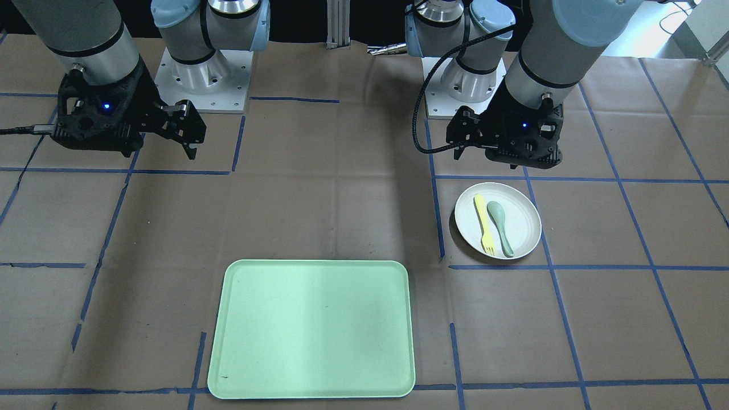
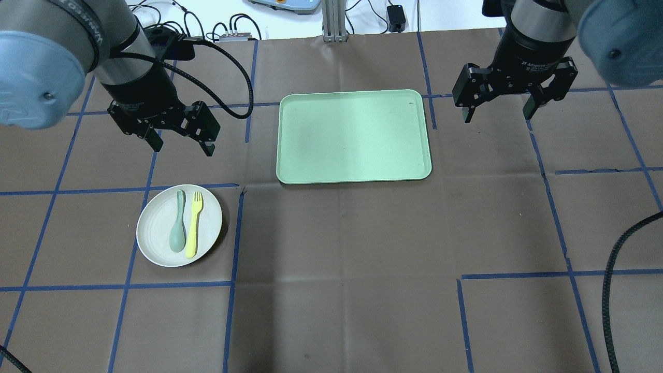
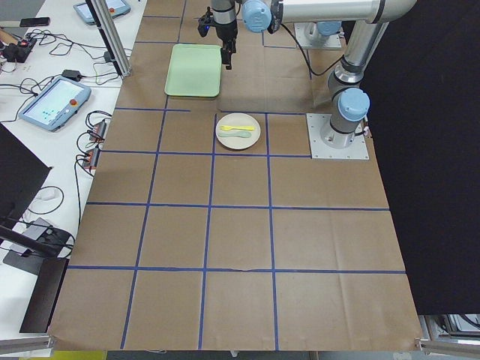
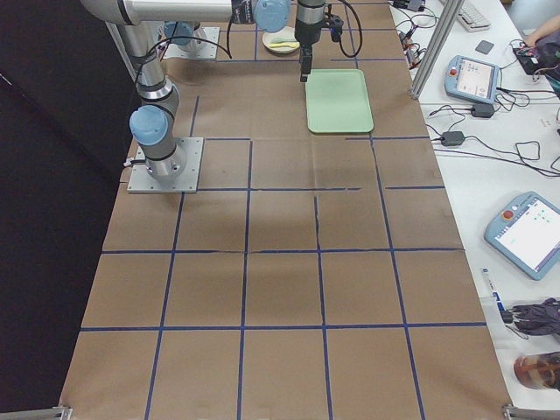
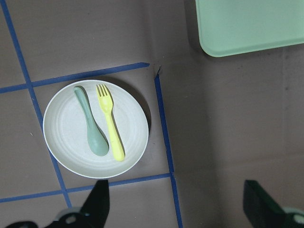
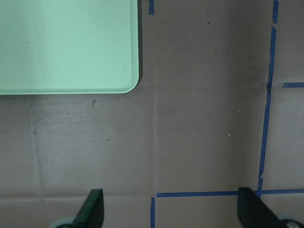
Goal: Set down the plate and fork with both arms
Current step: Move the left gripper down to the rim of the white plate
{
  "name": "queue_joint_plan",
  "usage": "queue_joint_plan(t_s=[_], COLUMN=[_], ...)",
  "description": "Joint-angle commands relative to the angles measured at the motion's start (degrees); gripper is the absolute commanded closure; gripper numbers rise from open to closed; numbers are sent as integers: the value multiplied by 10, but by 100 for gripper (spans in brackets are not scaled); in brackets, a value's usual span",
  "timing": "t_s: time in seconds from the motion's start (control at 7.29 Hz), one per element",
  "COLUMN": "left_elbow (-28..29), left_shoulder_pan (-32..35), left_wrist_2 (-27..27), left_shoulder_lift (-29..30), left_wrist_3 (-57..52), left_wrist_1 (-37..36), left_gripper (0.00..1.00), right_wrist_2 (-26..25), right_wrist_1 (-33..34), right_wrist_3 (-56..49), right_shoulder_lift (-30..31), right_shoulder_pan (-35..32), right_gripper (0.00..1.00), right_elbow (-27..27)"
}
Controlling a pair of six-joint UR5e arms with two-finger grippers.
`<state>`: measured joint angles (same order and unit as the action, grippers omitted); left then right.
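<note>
Your left gripper (image 2: 181, 146) hangs wide open, holding nothing, just beyond the plate (image 2: 150, 248). The plate lies on the left half of the desk, about midway between its near and far edges. It carries the fork (image 2: 193, 225) beside a spoon (image 2: 178, 230) (both loose, so I judge a tilt would slide them). The tray (image 2: 355, 135) sits toward the far edge, likely the target. Your right gripper (image 2: 497, 115) hovers open and unladen off the tray's right end, probably placed to share the work.

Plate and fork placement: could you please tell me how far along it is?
Done: nothing yet. The fork lies beside the spoon on the plate, which sits on the table apart from the tray. In hand: nothing; the left gripper and right gripper hang open above the table. Left: picking up and placing both.
</note>
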<state>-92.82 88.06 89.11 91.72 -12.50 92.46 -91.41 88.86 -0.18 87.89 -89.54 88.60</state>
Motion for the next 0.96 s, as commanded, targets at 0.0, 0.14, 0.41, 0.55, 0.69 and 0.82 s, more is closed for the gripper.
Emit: queue_joint_plan(t_s=[0.0, 0.14, 0.41, 0.55, 0.69, 0.82], left_elbow=[-49, -83, -156, -192, -218, -241], left_shoulder_pan=[-62, -101, -194, -236, -256, -261], left_wrist_2=[1, 0, 1, 1, 1, 1], left_shoulder_lift=[-23, -37, -52, -53, -39, -29], left_wrist_3=[-100, -130, -160, -199, -212, -213], left_wrist_1=[2, -1, -58, -95, -154, -194], left_gripper=[1, 1, 1, 1, 1, 1], right_wrist_2=[0, 0, -1, -1, -1, -1], right_wrist_1=[0, -1, -1, -1, -1, -1], right_wrist_3=[0, 0, 0, 0, 0, 0], right_shoulder_lift=[0, 0, 0, 0, 0, 0], right_shoulder_pan=[0, 1, 1, 0, 1, 1], right_gripper=[0, 0, 0, 0, 0, 0], right_elbow=[1, 1, 1, 1, 1, 0])
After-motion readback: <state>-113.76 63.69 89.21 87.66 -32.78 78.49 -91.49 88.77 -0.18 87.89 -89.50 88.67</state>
